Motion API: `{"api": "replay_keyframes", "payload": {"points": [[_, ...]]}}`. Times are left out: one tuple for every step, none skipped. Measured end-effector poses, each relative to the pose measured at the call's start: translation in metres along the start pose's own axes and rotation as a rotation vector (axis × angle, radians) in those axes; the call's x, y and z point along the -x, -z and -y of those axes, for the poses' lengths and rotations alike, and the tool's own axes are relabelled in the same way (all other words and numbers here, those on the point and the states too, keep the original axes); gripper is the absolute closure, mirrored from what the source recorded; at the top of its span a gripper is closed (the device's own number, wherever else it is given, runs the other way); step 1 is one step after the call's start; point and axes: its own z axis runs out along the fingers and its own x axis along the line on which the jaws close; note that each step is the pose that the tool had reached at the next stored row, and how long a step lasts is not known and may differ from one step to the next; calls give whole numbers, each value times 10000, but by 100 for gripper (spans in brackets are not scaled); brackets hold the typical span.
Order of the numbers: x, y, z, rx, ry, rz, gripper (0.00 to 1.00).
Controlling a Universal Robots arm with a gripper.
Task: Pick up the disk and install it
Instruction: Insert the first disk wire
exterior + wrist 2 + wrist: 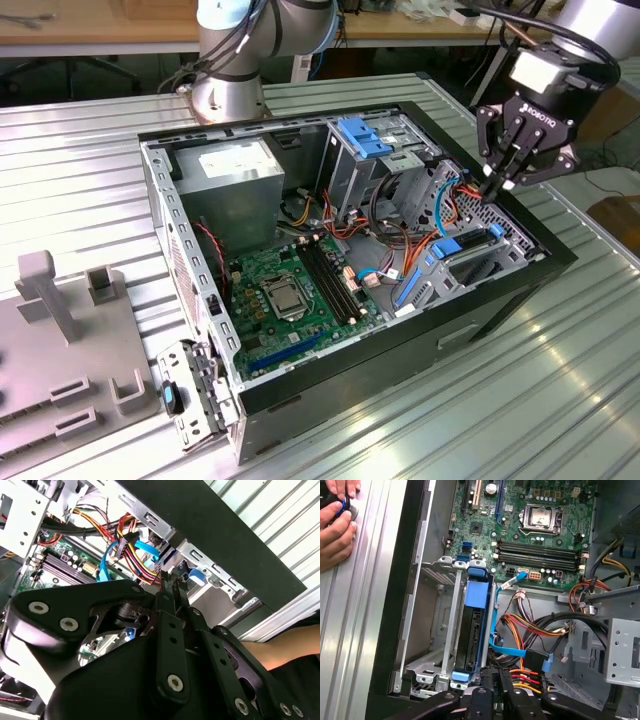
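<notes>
The disk [472,625], dark with a bright blue carrier frame, stands on edge inside the grey metal drive cage [432,610] of the open computer case [350,375]. In the exterior view the disk [472,262] lies at the case's right end. My gripper [495,183] hangs just above that corner, with its black fingers nearly closed, most likely on something thin. In the first wrist view the gripper [492,677] is close to the disk's near blue end, by the orange and blue cables. The second wrist view shows the gripper [169,582] pointing down at the cage.
The motherboard [290,290], power supply [230,180] and cable bundles [530,635] fill the case. A second cage with a blue latch [365,138] stands behind. A person's hands [335,525] rest on the ribbed table beside the case. A grey fixture [70,340] sits at the exterior view's left.
</notes>
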Motion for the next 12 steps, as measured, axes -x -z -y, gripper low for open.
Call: {"api": "replay_keyframes", "payload": {"points": [[-1,-6,1,-6,-23,0,83],[-1,-12,1,-6,-69,5,83],[0,-18,1,-2,-142,9,83],[0,-24,0,10,-302,21,83],[0,-30,0,22,-452,36,83],[2,-37,-8,23,-470,41,83],[0,-46,-30,24,-472,41,83],[-18,-58,-70,24,-471,39,83],[-37,-66,-92,24,-471,41,83],[-56,-73,-104,23,-471,45,83],[-77,-78,-109,23,-471,49,83],[-94,-84,-111,22,-471,52,83]]}}
